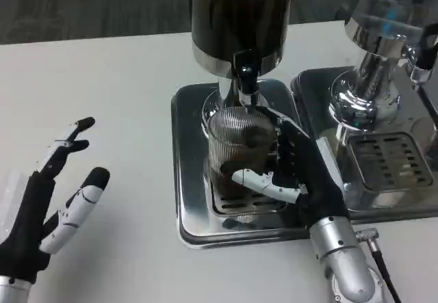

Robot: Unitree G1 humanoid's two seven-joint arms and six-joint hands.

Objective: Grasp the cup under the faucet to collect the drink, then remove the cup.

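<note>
A ribbed clear cup (236, 146) stands on the drip grate of a steel tray (188, 180), right under the black faucet (246, 77) of a dark drink dispenser (239, 16). Dark liquid fills the cup's lower part. My right hand (294, 173) wraps around the cup from the right, thumb across its front and fingers along its far side. My left hand (58, 193) hovers over the bare table at the left, fingers spread and holding nothing.
A second dispenser (383, 43) with a shiny chrome base stands at the right on its own steel tray with a drip grate (390, 159). The white table (102, 77) stretches left and behind.
</note>
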